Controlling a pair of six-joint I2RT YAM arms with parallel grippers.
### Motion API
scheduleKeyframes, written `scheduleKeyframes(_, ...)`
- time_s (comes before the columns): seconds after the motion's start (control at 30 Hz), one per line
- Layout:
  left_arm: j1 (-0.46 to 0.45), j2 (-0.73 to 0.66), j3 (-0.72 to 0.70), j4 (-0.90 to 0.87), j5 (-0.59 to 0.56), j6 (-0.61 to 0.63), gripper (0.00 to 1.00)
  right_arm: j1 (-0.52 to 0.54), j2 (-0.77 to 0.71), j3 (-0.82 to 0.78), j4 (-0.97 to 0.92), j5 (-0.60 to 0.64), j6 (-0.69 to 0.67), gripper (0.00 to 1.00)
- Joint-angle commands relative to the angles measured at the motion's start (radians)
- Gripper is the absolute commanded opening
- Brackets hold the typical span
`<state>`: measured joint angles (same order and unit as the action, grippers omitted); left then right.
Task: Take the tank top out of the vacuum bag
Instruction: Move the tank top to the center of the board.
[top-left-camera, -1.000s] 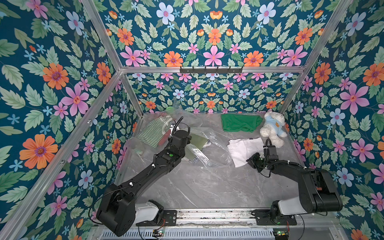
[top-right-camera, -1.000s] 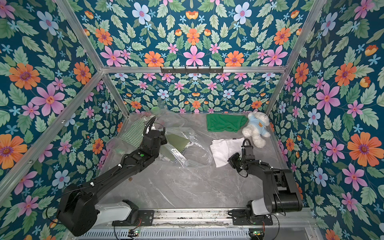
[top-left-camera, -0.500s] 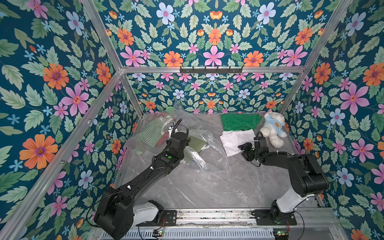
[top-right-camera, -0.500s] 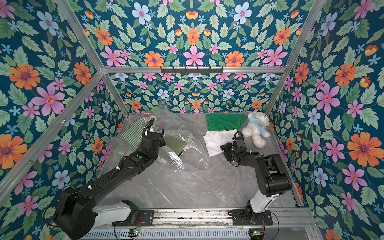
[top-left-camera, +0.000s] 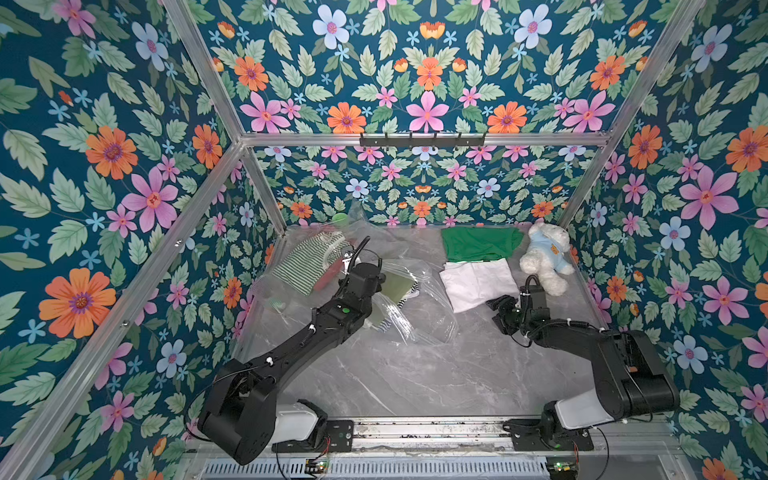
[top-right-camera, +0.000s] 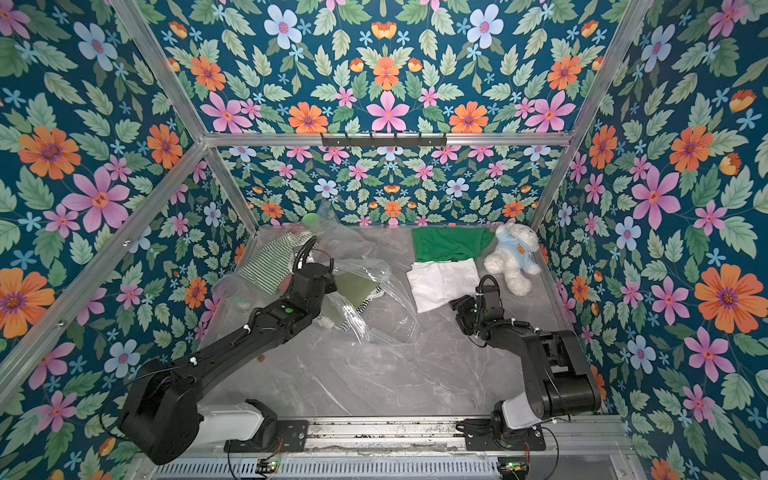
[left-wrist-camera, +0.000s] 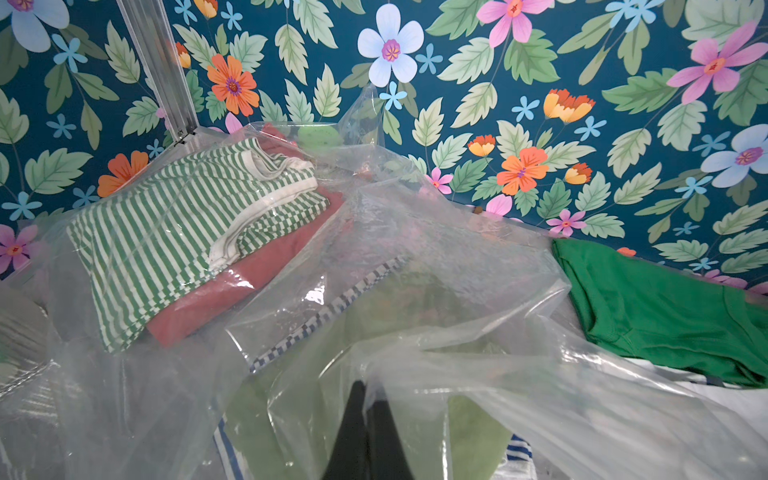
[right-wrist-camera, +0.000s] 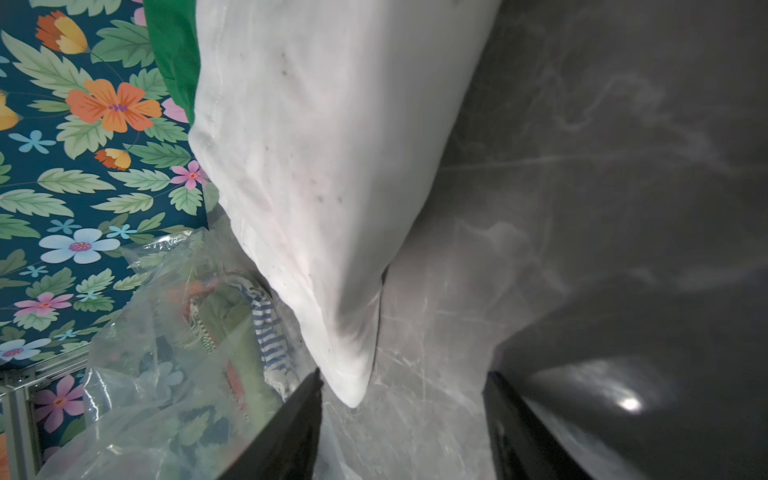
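Our right gripper (top-left-camera: 500, 307) stands wide and empty. The white tank top (top-left-camera: 478, 282) lies just at its 11 o'clock, already outside the bag (top-left-camera: 419, 320), which is at 9 o'clock, with plastic pinched in our closed left gripper (left-wrist-camera: 368, 390)

The vacuum bag (left-wrist-camera: 415, 216) blurs the olive garment (left-wrist-camera: 399, 299) inside, and the white garment (right-wrist-camera: 316, 166) runs off the right wrist view

Bare tabletop (top-left-camera: 415, 382) open in front, vacuum bag (top-left-camera: 419, 309) sprawling rear left, white cloth (top-left-camera: 478, 284), green cloth (top-left-camera: 478, 245), plush bear (top-left-camera: 544, 259) crowding rear right.
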<state>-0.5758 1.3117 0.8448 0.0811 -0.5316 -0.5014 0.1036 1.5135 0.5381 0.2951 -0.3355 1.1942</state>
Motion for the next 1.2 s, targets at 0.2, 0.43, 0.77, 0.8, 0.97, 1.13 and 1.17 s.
scheduleKeyframes(0.2, 0.002, -0.015, -0.015, 0.026, -0.008, -0.026, 0.0, 0.028, 0.135, 0.055, 0.167, -0.037, 0.098, 0.36)
scheduleKeyframes(0.43, 0.001, 0.0, -0.012, 0.032, 0.005, -0.032, 0.0, 0.037, 0.21, 0.089, 0.206, -0.036, 0.112, 0.17)
scheduleKeyframes(0.77, 0.001, 0.022, -0.004, 0.036, 0.041, -0.033, 0.0, 0.042, 0.02, 0.044, 0.068, 0.053, 0.043, 0.46)
scheduleKeyframes(0.8, 0.001, 0.03, 0.0, 0.035, 0.05, -0.03, 0.0, 0.041, -0.017, 0.033, 0.035, 0.072, 0.022, 0.51)
scheduleKeyframes(0.97, 0.001, 0.078, 0.029, 0.042, 0.114, -0.026, 0.0, 0.042, -0.199, 0.024, -0.082, 0.087, -0.138, 0.68)
scheduleKeyframes(1.13, -0.009, 0.133, 0.052, 0.062, 0.165, -0.035, 0.0, 0.054, -0.343, 0.061, -0.183, 0.053, -0.284, 0.69)
scheduleKeyframes(1.17, -0.013, 0.146, 0.058, 0.069, 0.177, -0.037, 0.0, 0.064, -0.361, 0.07, -0.19, 0.044, -0.313, 0.69)
